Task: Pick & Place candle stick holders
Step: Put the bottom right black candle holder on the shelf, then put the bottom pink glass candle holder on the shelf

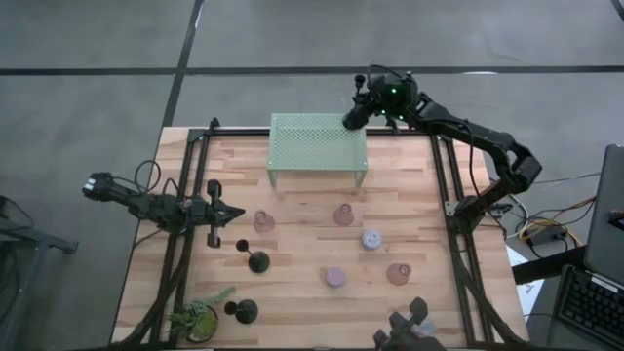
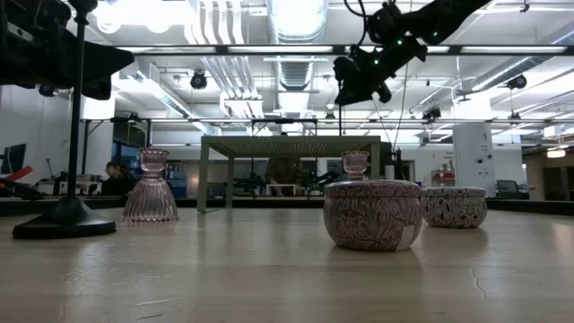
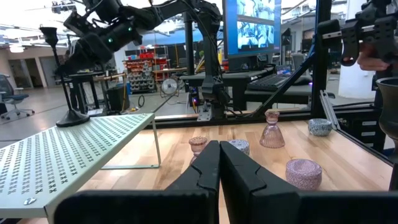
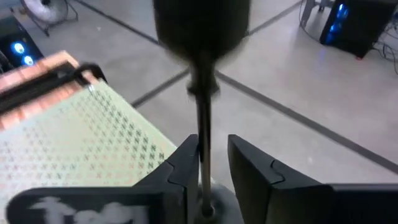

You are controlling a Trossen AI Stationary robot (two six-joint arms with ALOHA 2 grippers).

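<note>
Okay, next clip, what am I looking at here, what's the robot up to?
The right gripper is over the far right corner of the pale green mesh rack, with the thin stem of a black candle stick holder between its fingers, which stand slightly apart around it. That holder's base sits on the rack top. The left gripper waits shut near the table's left edge. Other holders, pink cups and round pucks, are scattered on the table in front of the rack.

High view straight down; low view table-level; both share mesh rack (image 1: 318, 146), also left wrist's.
</note>
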